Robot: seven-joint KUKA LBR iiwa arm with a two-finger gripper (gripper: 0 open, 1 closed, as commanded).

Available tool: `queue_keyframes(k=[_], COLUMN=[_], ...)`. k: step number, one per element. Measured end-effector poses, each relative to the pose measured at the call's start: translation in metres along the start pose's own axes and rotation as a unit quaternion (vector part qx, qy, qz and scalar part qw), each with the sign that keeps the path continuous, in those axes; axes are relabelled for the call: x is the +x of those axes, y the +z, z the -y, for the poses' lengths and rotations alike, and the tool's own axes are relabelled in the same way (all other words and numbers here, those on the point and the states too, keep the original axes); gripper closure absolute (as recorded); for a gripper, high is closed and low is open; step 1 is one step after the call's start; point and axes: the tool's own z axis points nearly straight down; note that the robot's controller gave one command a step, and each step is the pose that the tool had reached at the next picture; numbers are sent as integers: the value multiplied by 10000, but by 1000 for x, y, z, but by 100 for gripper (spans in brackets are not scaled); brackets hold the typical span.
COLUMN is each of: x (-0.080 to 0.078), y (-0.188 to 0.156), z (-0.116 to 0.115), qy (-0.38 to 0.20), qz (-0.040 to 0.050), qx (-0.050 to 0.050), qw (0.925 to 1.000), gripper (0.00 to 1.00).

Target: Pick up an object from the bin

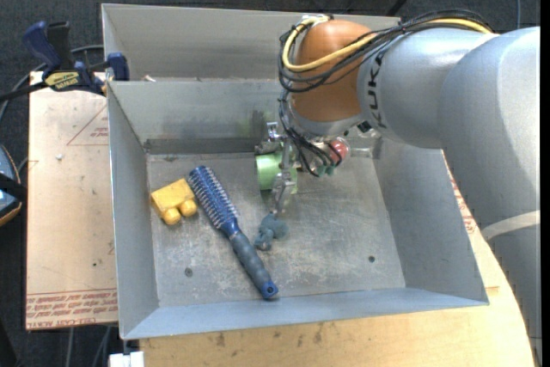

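near the middle of the grey metal bin, towards its back wall, the end effector hangs low under the arm's orange wrist cover. whether it is released or clenched i cannot tell.

a small pale green stubby plastic thing sits just beside it on the view's left, so close that i cannot tell whether they touch, or whether it is gripped. a small grey-blue lumpy thing lies on the bin floor near the tip, towards the front.

my judgement: this is the reach-and-close step, with nothing shown to be lifted yet. the next move calls for centring over one of these two small things, closing firmly, then rising straight up clear of the walls.

the green thing looks short and roughly upright; its long axis is not clear enough to name. the grey-blue lump runs slightly from upper right to lower left in the view.

a blue bristled hairbrush lies diagonally, head at upper left, handle end towards the front right. a yellow blocky toy sits beside its head, well apart from the end effector.
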Motion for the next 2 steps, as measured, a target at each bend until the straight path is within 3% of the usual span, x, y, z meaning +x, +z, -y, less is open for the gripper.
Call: queue_keyframes(k=[1, 2], x=[-2, -1], y=[-5, -190], z=[-1, -19], qy=[-15, -1304], qz=[27, 21], qx=[11, 26], qw=[10000, 9915], gripper=[100, 100])
